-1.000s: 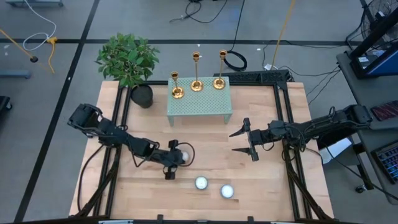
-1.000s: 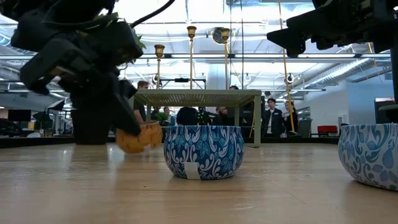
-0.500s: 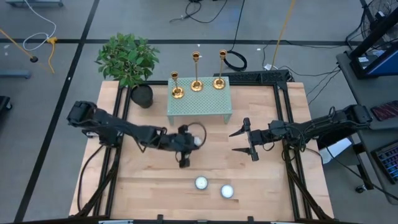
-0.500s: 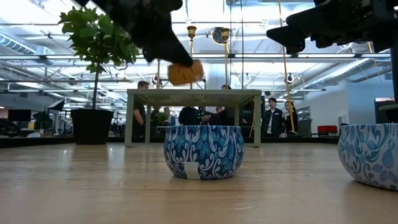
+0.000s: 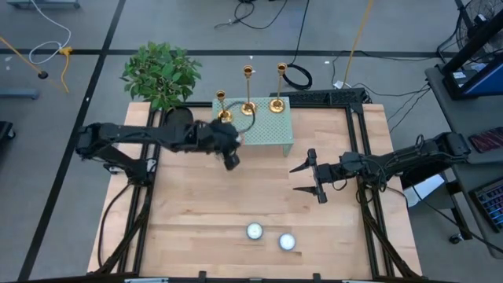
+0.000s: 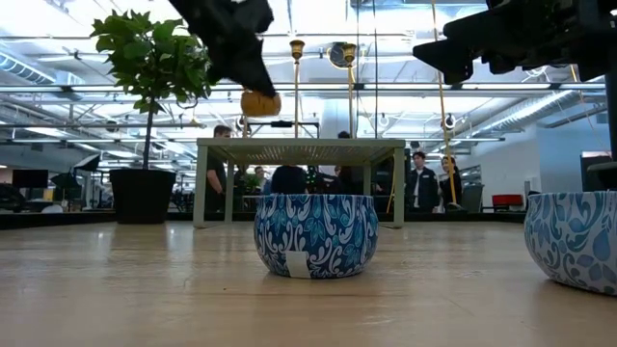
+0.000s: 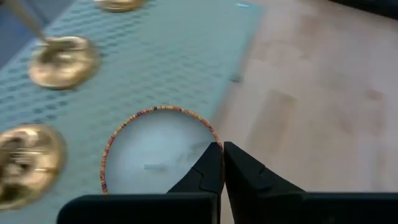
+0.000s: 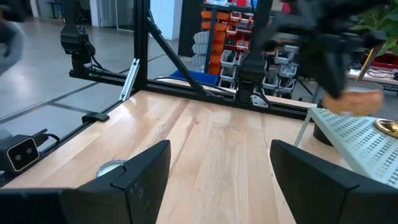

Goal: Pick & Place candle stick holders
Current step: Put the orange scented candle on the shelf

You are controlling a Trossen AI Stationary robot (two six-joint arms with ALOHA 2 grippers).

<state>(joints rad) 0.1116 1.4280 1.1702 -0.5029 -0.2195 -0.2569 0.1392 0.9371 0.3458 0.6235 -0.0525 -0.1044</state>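
Observation:
Three gold candle stick holders [image 5: 224,112] [image 5: 248,101] [image 5: 277,96] stand by their round bases on a pale green perforated stand [image 5: 267,135] at the table's far side; their bases also show in the left wrist view [image 7: 62,59]. My left gripper [image 5: 233,141] is shut on an orange-patterned candle tin [image 7: 155,152] above the stand's near left part. My right gripper [image 5: 302,179] is open and empty, above the table's right half. My left gripper pinches the tin's side wall at its rim [image 7: 210,138], one finger over the white wax and one outside. The fingers slant down from above. The tin [image 6: 260,103] hangs under the fingers, roughly level, clear of the stand's top.
Two blue-patterned tins with white candles [image 5: 254,231] [image 5: 287,241] stand near the table's front edge. A potted plant [image 5: 161,75] stands at the far left corner, left of the stand. People show in the room behind the table.
My left gripper has lifted the orange tin off the table's middle near part and carried it up and toward the far edge. The tin now hangs over the green stand, beside the gold holders.

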